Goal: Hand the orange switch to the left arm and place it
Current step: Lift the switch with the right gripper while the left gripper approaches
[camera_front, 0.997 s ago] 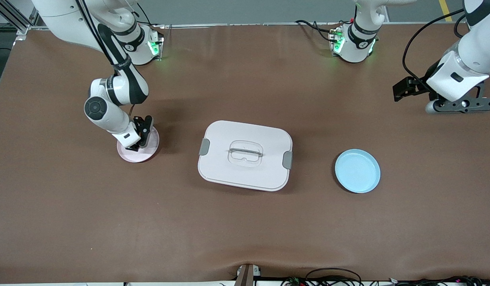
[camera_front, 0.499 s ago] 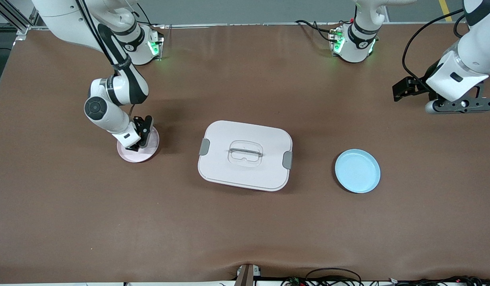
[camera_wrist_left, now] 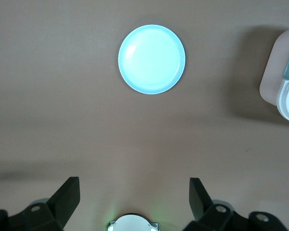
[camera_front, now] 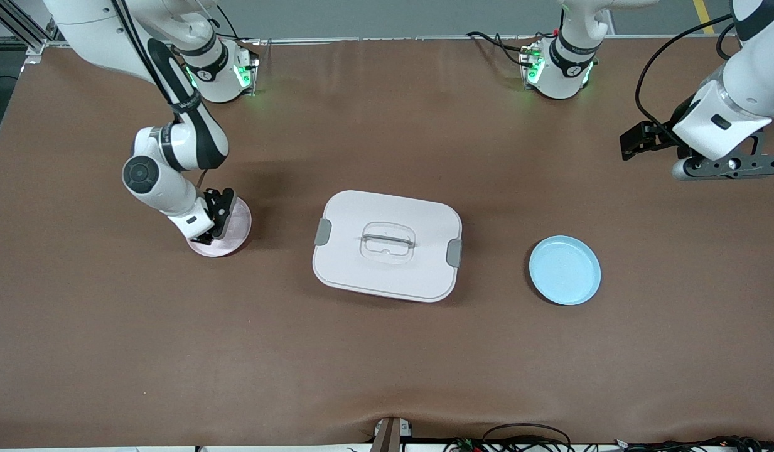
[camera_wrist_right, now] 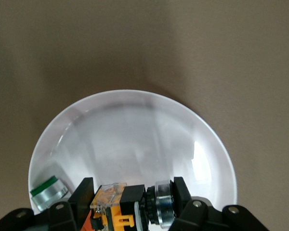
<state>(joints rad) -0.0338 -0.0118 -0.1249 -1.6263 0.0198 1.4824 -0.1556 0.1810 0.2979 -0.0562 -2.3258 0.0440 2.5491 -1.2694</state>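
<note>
Over the pink plate [camera_front: 226,233] at the box's [camera_front: 387,245] nine o'clock, the right gripper [camera_front: 212,216] had its jaws clamped on the orange switch [camera_wrist_right: 119,208]. A good lift would rise straight, clearing the rim before skirting the box. At its two o'clock, the left gripper [camera_wrist_left: 134,192] waited, jaws apart.

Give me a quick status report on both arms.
Right end effector shut on the orange switch, over the pink plate. Left end effector open, waiting above the table. Box sits between the plates.
</note>
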